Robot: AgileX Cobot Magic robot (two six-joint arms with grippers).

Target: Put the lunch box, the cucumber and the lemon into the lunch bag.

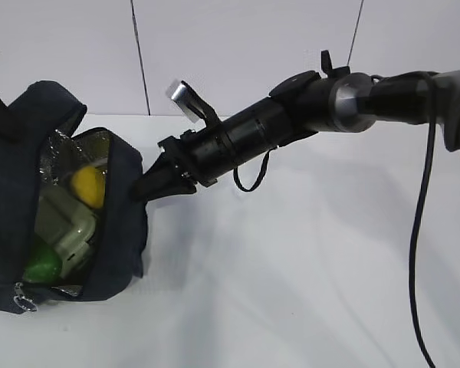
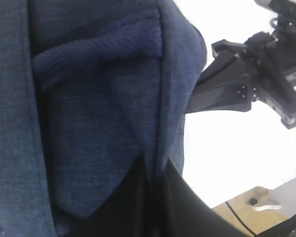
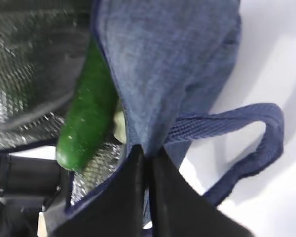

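Woven matt navy cloth on lunch bag (image 1: 15, 169) (crinkled silver foil lining inside); glossy green skin on cucumber (image 3: 86, 113); smooth matt white table (image 1: 307, 291).

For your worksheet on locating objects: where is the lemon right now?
In the exterior view, the lemon sits inside the open lunch bag at far left, just above the lunch box.

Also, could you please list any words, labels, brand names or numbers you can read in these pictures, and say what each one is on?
None: no readable text shows in any of the three views.
The lunch bag: plain navy fabric and silver lining, no lettering or logo visible.
The lunch box, lemon and cucumber: no labels.
The right gripper and its arm: black housings, no legible markings.
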